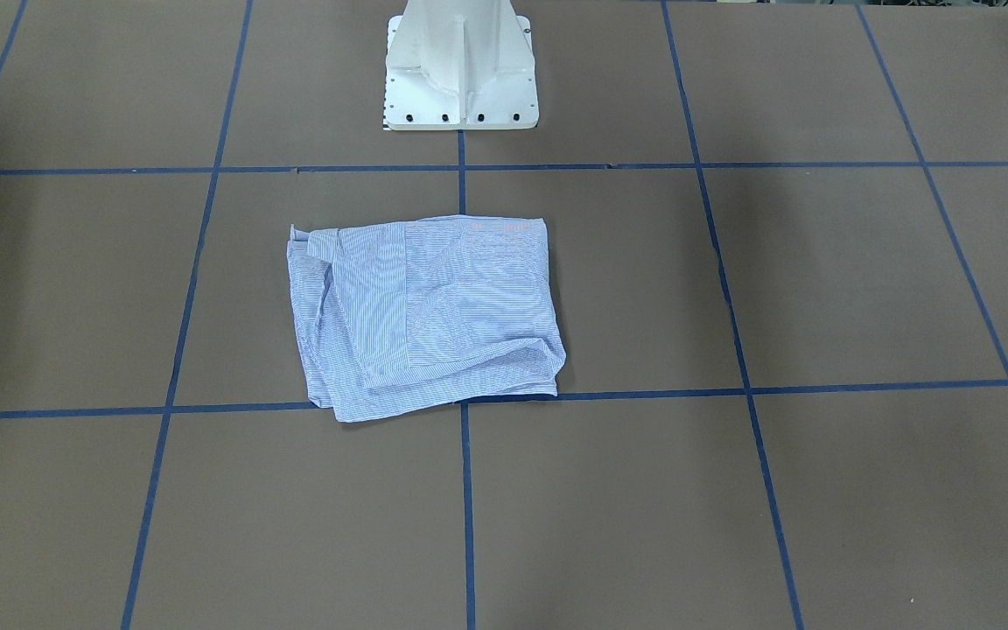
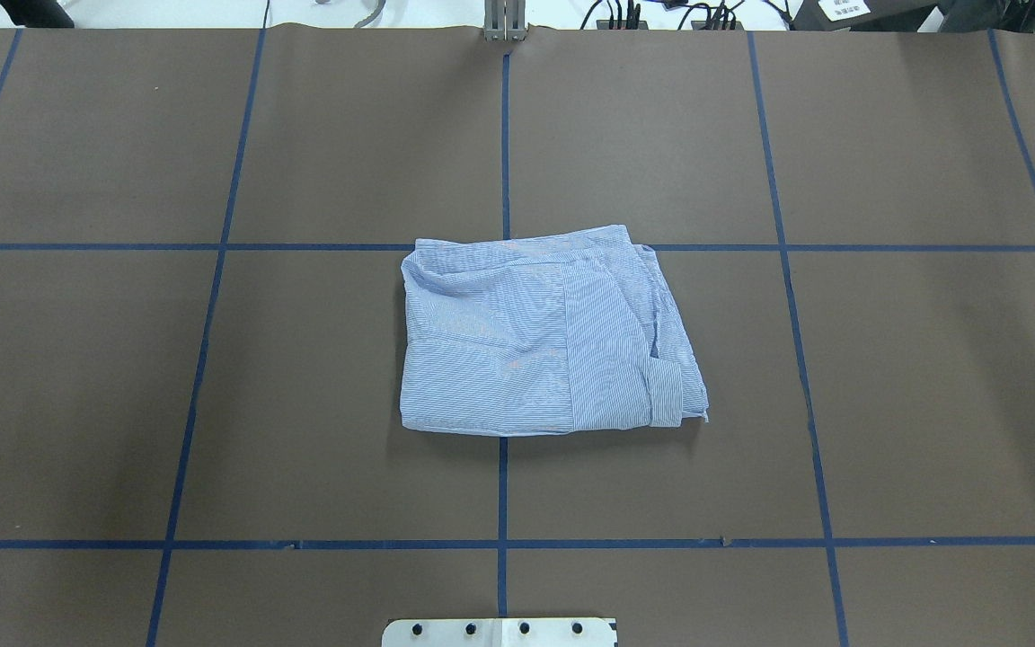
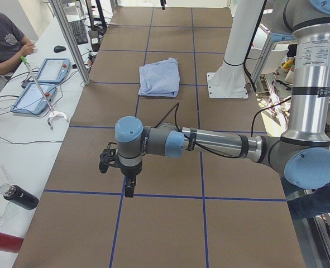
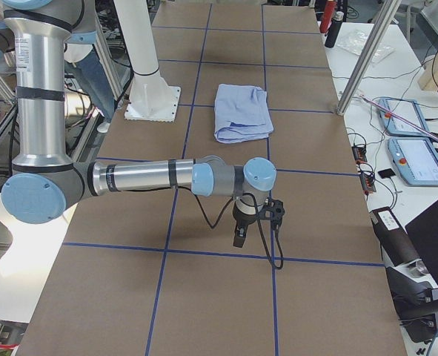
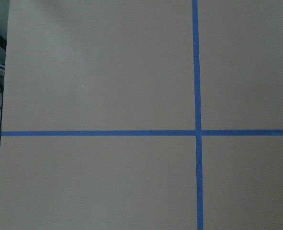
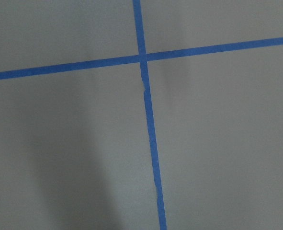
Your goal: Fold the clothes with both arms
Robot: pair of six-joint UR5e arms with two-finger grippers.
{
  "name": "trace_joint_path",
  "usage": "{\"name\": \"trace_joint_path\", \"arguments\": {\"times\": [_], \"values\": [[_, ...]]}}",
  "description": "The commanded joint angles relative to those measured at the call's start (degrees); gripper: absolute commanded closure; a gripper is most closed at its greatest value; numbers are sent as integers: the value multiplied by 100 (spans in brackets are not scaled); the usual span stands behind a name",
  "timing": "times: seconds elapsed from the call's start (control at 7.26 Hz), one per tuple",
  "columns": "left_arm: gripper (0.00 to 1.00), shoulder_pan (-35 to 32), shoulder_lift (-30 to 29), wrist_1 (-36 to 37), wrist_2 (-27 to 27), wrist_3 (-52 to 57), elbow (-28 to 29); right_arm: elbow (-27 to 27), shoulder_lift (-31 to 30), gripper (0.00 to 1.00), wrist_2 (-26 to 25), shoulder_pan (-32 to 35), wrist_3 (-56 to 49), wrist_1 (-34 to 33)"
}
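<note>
Shirt [image 2: 535,341] lies folded in a rough square mid-tabletop [image 2: 886,404], with the pedestal base [image 2: 499,632] at its 6 o'clock in the overhead view. Left arm [image 3: 220,144] and right arm [image 4: 144,178] hang over the tabletop ends, well apart from it. Left fingers [image 3: 129,188] and right fingers [image 4: 238,237]: nothing seen in them, and how far open they are cannot be told.

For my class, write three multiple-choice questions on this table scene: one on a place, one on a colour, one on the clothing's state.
1. Where does the light blue, finely striped cloth shirt lie? A) at a far corner B) mid-table, before the white pedestal base C) on a side desk
2. What colour are the tape lines on the brown table? A) blue B) yellow C) red
3. The shirt is: A) spread flat B) hanging up C) folded compactly
Answers: 1 B, it straddles the centre line; 2 A, the grid is blue; 3 C, layered edges show.
</note>
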Motion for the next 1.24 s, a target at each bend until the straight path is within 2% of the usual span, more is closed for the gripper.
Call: {"name": "trace_joint_path", "arguments": {"times": [0.0,0.41,0.69,1.1], "values": [[0,0,220,-54,-156,587,91,0,-361,0,32,163,6,664],[0,18,194,-72,-226,609,162,131,-283,0,23,233,49,667],[0,18,159,-72,-226,609,171,132,-291,0,49,566,50,659],[0,18,124,-72,-226,609,153,167,-370,0,383,839,41,632]]}}
